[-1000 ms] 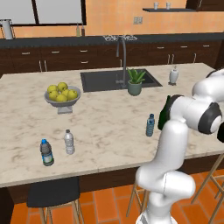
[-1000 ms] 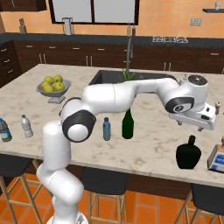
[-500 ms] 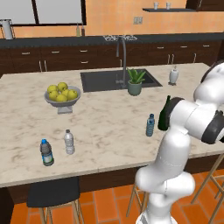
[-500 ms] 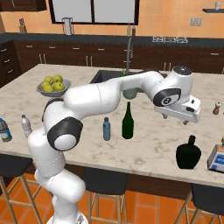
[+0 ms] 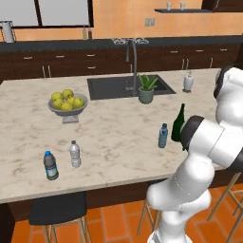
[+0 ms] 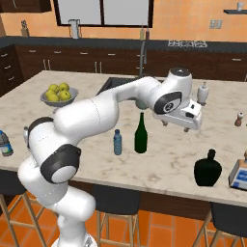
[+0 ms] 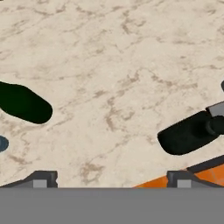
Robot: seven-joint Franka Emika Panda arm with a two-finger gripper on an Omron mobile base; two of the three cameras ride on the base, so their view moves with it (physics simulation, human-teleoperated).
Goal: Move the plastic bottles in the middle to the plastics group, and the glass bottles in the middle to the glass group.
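Observation:
The dark green glass bottle stands upright mid-counter, with the slim blue water bottle just left of it. From the left base they appear as the green bottle and the blue bottle. My gripper hovers above the counter, right of the green bottle, open and holding nothing. From the hand, the gripper looks down on marble, the green bottle at left, a stout dark glass bottle at right. That glass bottle sits near the front right. The plastics pair stands front left.
A fruit bowl with apples, a sink with a tap, a potted plant and a soap dispenser lie further back. A shaker and a bottle with a blue-and-white label are at the right end. Stools stand below the front edge.
My hand has swung leftwards in the right base view, from near the counter's right end to just right of the green bottle. The bottles have not moved.

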